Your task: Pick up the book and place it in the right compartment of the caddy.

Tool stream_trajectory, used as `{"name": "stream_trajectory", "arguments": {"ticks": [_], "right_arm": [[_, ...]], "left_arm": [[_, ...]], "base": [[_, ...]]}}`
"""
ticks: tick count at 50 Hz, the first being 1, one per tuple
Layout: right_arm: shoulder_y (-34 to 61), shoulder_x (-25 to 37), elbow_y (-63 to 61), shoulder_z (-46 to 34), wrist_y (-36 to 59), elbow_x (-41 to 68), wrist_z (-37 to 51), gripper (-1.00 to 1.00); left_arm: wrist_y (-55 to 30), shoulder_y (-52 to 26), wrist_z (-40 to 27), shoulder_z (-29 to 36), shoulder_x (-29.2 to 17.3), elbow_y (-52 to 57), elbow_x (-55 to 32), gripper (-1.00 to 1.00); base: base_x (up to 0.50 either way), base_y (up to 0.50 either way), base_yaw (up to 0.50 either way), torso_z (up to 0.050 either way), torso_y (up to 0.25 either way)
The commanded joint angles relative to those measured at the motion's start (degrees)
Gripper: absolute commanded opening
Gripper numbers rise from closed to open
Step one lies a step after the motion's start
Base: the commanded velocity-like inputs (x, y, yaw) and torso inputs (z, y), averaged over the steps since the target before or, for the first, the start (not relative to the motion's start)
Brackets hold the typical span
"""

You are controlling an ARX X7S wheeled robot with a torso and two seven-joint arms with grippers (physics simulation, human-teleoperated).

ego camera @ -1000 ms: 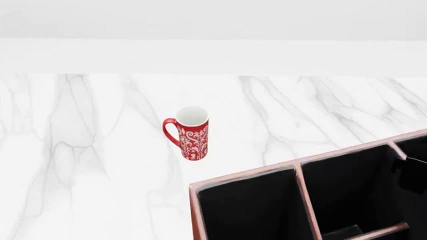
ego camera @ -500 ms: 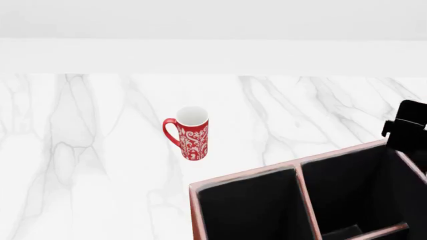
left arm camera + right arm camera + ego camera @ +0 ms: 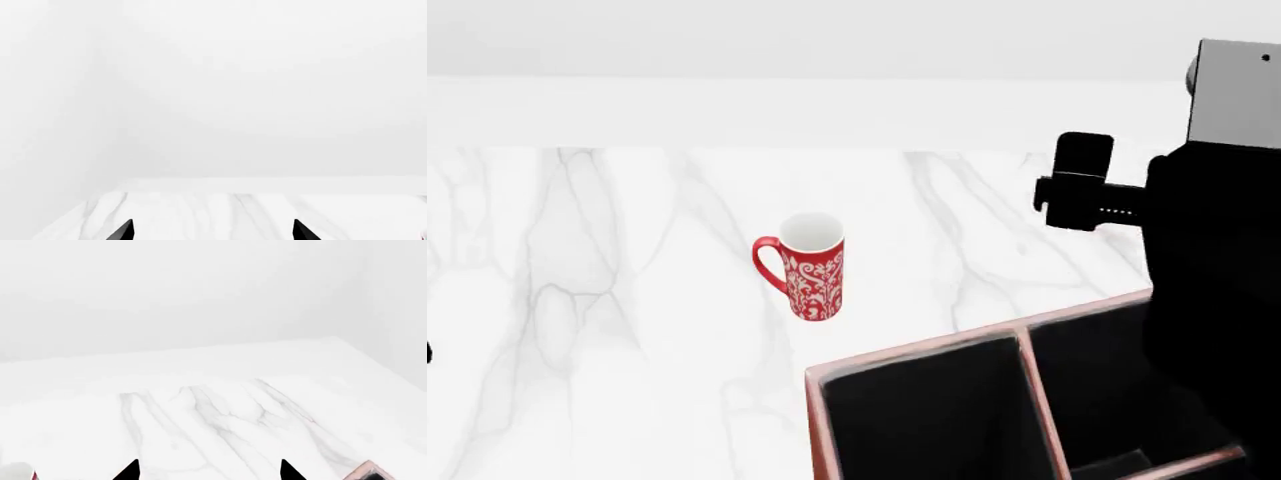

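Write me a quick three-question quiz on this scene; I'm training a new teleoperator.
1. True or false: the red mug stands inside the caddy.
2. In the head view, the mug's handle points to the view's: A) left B) right C) it has no handle.
3. Short answer: what does the right gripper hold, going by the right wrist view?

Key: 1 false, it stands on the marble counter, apart from the caddy. 2 A. 3 nothing; its fingertips are apart with only counter between them.
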Motion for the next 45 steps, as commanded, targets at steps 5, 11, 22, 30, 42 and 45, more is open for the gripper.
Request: {"name": "stream_trajectory", "arguments": {"ticks": [5, 11, 22, 30, 42, 45], "right_arm": [[1.9, -7.0, 1.0, -5.5, -5.5, -3.9, -5.0, 1.0], [2.7, -9.2, 2.9, -6.6, -6.3, -4.5, -5.9, 1.0], [3.7, -11.2, 2.2, -7.5, -5.4, -3.7, -6.0, 1.0], [4.3, -11.5, 0.7, -7.9, -4.7, -3.3, -5.4, 1.0], [4.5, -11.3, -0.5, -7.9, -4.2, -2.7, -5.3, 1.0], [4.5, -11.3, -0.6, -7.9, -4.2, -2.7, -5.3, 1.0]], "left_arm": [[2.5, -25.2, 8.6, 17.5, 6.5, -17.8, 2.5, 1.0], [3.6, -29.6, 10.5, 19.8, 8.5, -22.7, 3.4, 1.0], [5.3, -34.6, 12.6, 22.6, 11.4, -27.3, 4.2, 1.0], [4.8, -36.5, 13.0, 23.4, 12.0, -27.7, 4.0, 1.0], [4.1, -37.2, 13.0, 24.3, 12.4, -28.1, 4.1, 1.0], [4.2, -37.1, 13.0, 24.4, 12.4, -28.1, 4.0, 1.0]], "base": [[0.0, 0.0, 0.0, 0.0, 0.0], [0.0, 0.0, 0.0, 0.0, 0.0], [0.0, 0.0, 0.0, 0.0, 0.001], [0.0, 0.0, 0.0, 0.0, 0.0], [0.0, 0.0, 0.0, 0.0, 0.0], [0.0, 0.0, 0.0, 0.0, 0.0]]}}
